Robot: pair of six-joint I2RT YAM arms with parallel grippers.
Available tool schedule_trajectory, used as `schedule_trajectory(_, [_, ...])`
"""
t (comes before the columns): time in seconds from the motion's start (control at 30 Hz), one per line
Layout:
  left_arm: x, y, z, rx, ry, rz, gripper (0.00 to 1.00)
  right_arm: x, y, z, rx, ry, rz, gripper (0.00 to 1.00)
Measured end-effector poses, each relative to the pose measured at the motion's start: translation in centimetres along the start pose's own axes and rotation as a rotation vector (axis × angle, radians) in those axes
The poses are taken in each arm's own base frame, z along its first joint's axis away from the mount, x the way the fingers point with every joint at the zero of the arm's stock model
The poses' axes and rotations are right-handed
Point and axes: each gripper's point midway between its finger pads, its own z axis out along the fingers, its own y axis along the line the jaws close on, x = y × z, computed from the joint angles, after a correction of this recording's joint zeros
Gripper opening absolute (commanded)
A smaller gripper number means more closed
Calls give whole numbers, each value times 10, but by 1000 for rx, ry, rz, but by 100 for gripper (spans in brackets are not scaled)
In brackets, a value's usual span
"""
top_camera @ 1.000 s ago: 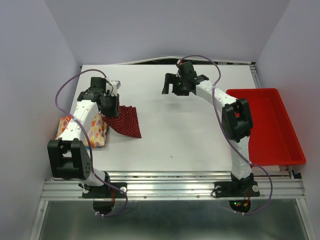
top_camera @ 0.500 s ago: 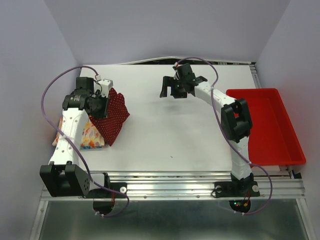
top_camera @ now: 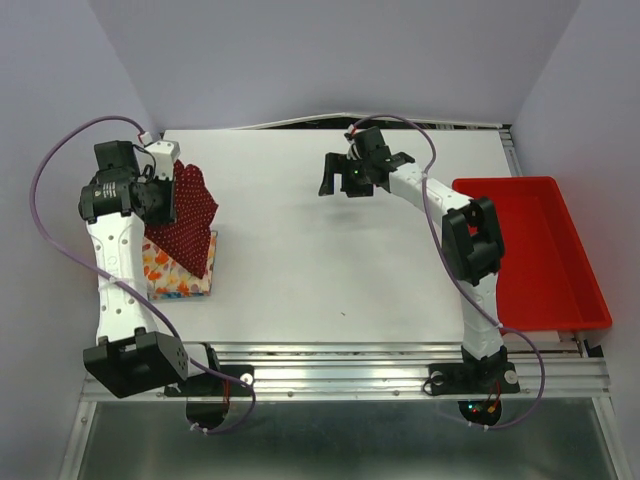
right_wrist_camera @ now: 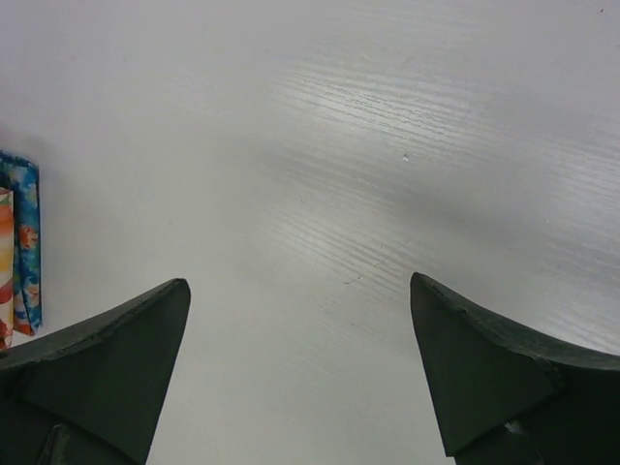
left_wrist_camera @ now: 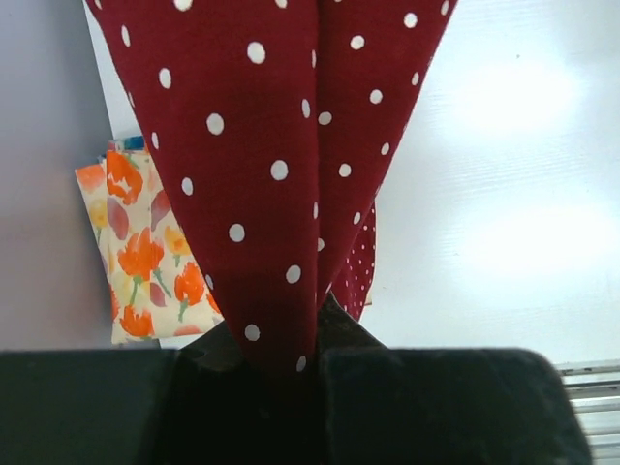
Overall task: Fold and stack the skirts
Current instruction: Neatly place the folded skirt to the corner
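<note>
My left gripper [top_camera: 163, 196] pinches the red skirt [top_camera: 192, 212], which hangs lengthwise over the cream skirt [top_camera: 178, 280] right below, while my right gripper [top_camera: 352, 180] gapes empty, well apart.

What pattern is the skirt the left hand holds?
Red skirt, white dots; left wrist view.

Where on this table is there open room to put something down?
The wide middle of the table, between the folded skirts at left and the red tray at right, is bare. The left edge is crowded: the left tool holds the dark red skirt there.
</note>
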Motion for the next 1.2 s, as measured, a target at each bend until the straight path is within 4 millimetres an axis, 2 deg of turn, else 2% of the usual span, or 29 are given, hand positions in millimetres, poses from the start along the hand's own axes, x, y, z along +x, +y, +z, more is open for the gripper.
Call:
schedule_trajectory(0.1, [7, 4, 3, 4, 17, -4, 0, 1, 1, 0, -7, 5, 0, 100])
schedule_trajectory(0.33, [55, 18, 34, 15, 133, -57, 0, 1, 2, 0, -11, 7, -3, 100])
schedule_trajectory(0.43, [68, 33, 42, -24, 159, -71, 0, 2, 1, 0, -11, 8, -6, 100])
schedule_trajectory(0.67, [77, 76, 45, -174, 158, -56, 0, 2, 2, 0, -12, 10, -7, 100])
schedule_trajectory(0.9, [108, 100, 59, -286, 224, -32, 2, 3, 1, -1, -12, 15, -16, 100])
schedule_trajectory(0.97, [116, 107, 62, -323, 244, -30, 9, 5, 0, -1, -10, 20, -19, 100])
schedule_trajectory(1.1, [125, 120, 67, -385, 269, -22, 37, 9, -1, 0, -9, 37, -25, 100])
schedule_trajectory(1.17, [125, 127, 68, -415, 270, -7, 45, 12, -2, 1, -9, 47, -26, 100])
schedule_trajectory(1.2, [123, 132, 68, -435, 267, 0, 46, 13, -2, 1, -9, 52, -27, 100])
